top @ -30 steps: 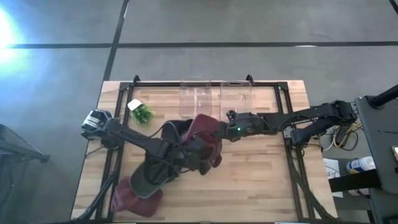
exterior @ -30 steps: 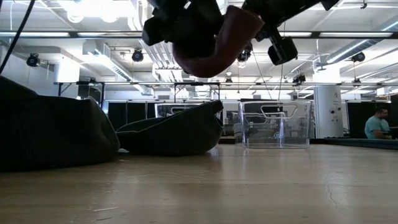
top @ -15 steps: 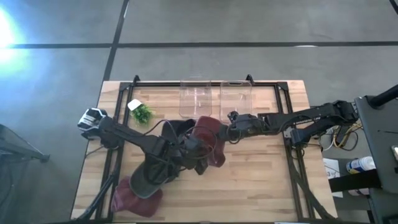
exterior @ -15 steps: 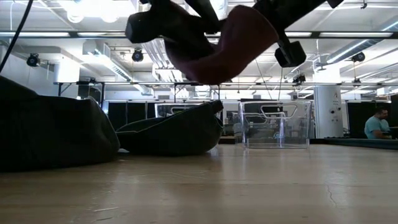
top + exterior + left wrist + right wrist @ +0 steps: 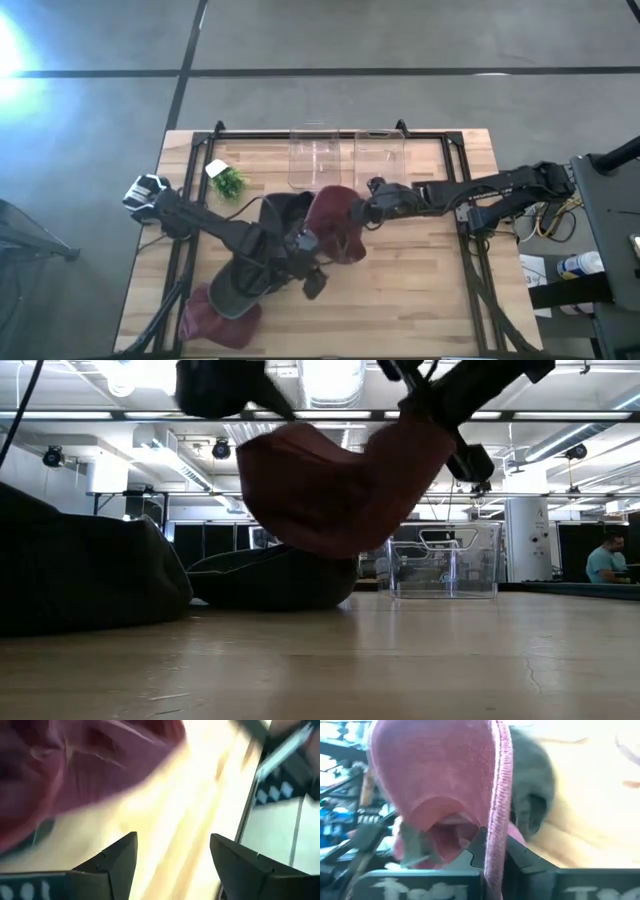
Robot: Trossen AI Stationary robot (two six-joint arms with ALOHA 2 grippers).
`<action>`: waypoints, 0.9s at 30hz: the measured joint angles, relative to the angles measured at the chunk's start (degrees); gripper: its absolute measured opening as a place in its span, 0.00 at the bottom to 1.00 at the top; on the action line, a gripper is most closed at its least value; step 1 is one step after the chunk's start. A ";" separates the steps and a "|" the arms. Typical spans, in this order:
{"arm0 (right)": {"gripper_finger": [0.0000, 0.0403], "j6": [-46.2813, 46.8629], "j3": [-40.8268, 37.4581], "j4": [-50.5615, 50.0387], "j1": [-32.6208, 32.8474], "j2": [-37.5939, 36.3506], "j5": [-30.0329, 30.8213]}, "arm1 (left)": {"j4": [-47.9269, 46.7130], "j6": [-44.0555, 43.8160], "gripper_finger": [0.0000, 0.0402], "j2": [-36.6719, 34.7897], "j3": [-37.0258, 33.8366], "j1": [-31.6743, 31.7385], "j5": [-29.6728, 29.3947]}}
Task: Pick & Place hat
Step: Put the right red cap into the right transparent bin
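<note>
A maroon knit hat [image 5: 336, 226] hangs from my right gripper [image 5: 364, 212] above the table's middle; in the low view the hat [image 5: 325, 488] sags clear of the wood. My right gripper [image 5: 492, 842] is shut on its rim. My left gripper [image 5: 312, 282] is open just on the near side of the hat, with nothing between its fingers [image 5: 172, 845]; the hat [image 5: 75, 765] shows beyond them. A dark hat [image 5: 283, 212] lies on the table next to the maroon one. My right gripper pinches the maroon hat's rim edge [image 5: 496, 805] between its two fingers, coming roughly level from the table's right side. The rim's edge runs up from between the fingers. The hat is lifted clear and sags below the hold [image 5: 320, 510].
Two clear plastic bins [image 5: 315, 158] [image 5: 380, 155] stand at the far edge. A green sprig [image 5: 229, 182] lies far left. A dark grey hat [image 5: 238, 287] and another maroon hat [image 5: 215, 320] lie near left. Bare wood [image 5: 420, 280] on the right.
My left gripper has let go of the maroon hat and drawn back toward the near edge. The hat, held bunched up high between both grippers before, has dropped at its left side and now hangs lower and fuller from my right gripper alone.
</note>
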 joint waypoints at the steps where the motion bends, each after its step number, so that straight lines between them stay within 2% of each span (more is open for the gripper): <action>1: 0.03 0.00 0.00 -0.36 -0.04 0.00 0.56 | -1.30 0.06 0.60 0.00 0.01 -0.61 1.69; 5: 0.03 0.12 -0.99 -1.74 -0.17 -0.13 0.22 | -6.93 -0.51 0.60 0.00 0.77 -3.47 2.91; 11: 0.03 2.37 -3.14 -1.25 -0.17 -0.13 -2.80 | -14.63 -4.90 0.60 0.02 0.72 -6.34 -3.94; 16: 0.03 3.60 -4.35 -1.09 0.02 -0.11 -7.41 | -14.42 -5.48 0.60 0.15 0.15 -6.85 -11.95; 22: 0.03 5.56 -6.61 -1.90 3.21 -0.19 -13.90 | -10.73 -5.13 0.60 0.26 -0.31 -6.83 -12.75; 25: 0.03 9.63 -8.91 -2.37 5.51 -0.09 -16.71 | -7.46 -2.67 0.60 0.26 -0.31 -6.83 -12.67; 27: 0.03 13.09 -11.47 5.35 6.69 -0.43 -18.66 | -4.99 -0.89 0.60 0.26 -0.31 -6.83 -12.65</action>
